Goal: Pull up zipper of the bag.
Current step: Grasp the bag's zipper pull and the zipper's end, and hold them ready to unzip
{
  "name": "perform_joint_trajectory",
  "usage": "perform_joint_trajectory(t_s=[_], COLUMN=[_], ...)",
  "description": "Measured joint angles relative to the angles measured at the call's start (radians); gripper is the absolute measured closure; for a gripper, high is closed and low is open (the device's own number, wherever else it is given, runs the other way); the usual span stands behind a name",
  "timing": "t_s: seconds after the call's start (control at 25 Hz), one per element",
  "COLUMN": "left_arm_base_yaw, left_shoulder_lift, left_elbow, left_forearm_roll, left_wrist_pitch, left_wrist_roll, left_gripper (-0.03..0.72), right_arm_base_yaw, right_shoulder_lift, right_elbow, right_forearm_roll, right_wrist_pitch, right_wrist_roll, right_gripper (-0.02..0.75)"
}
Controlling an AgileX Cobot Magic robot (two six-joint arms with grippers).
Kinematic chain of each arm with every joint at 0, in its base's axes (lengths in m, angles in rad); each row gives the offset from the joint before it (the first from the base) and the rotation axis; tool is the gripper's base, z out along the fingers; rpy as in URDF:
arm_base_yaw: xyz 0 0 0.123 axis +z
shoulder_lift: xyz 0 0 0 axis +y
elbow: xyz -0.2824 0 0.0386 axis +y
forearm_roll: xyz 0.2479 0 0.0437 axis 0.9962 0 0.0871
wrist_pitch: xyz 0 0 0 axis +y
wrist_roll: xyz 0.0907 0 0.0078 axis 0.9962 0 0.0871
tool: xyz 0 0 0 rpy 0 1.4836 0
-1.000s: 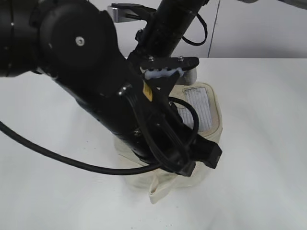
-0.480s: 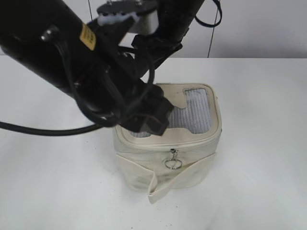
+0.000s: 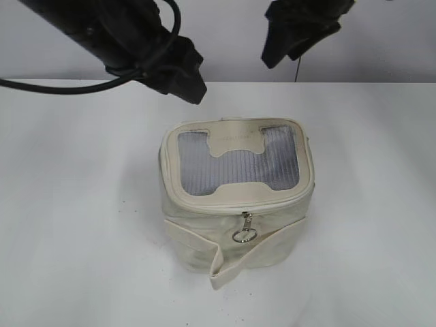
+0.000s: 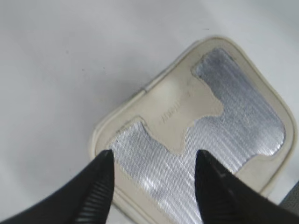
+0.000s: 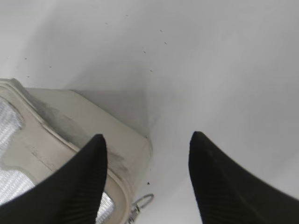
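Observation:
The cream-white bag (image 3: 204,238) stands upright mid-table, its grey mesh lid with the H-shaped patch facing up. The zipper (image 3: 204,208) runs round the lid rim. One silver pull with a ring (image 3: 245,231) hangs at the middle of the front, above the strap. My left gripper (image 4: 154,161) is open and empty, high above the lid of the bag (image 4: 187,107). My right gripper (image 5: 147,136) is open and empty, above the table beside a corner of the bag (image 5: 84,116); a pull ring (image 5: 142,203) shows below it. A second pull is visible at the bag's right side, by the back corner.
The white table (image 3: 368,204) surrounds the bag. The left arm (image 3: 170,65) hangs at the top left and the right arm (image 3: 300,27) at the top middle, both behind and above the bag. A thin cable trails off the left edge.
Both arms have lifted up and back off the bag. The left arm, which covered the lid and front, now leaves the whole bag and its front pull in sight.

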Motion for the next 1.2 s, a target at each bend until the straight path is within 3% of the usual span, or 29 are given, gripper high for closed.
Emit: perform_joint_trajectory(t_s=[0.16, 0.48, 0.84, 1.04, 1.2], left_arm_base_yaw=[0.042, 0.053, 0.054, 0.054, 0.054], left_shoulder_lift=[0.109, 0.404, 0.685, 0.753, 0.777], left_elbow=[-0.132, -0.478, -0.789, -0.843, -0.845], left_forearm_roll=[-0.074, -0.221, -0.316, -0.408, -0.423], left_wrist_pitch=[0.035, 0.186, 0.396, 0.433, 0.434], left_wrist_roll=[0.124, 0.335, 0.438, 0.468, 0.470], left_gripper=[0.264, 0.250, 0.206, 0.202, 0.207], right_arm_base_yaw=[-0.100, -0.254, -0.268, -0.268, -0.268], right_shoulder_lift=[-0.054, -0.149, -0.229, -0.246, -0.251], right_elbow=[0.100, 0.358, 0.587, 0.645, 0.651], right_forearm_roll=[0.009, 0.070, 0.093, 0.107, 0.130], right_wrist_pitch=[-0.001, -0.002, -0.003, -0.013, -0.012], right_wrist_roll=[0.001, -0.050, -0.078, -0.079, -0.079], right_gripper=[0.297, 0.297, 0.297, 0.297, 0.297])
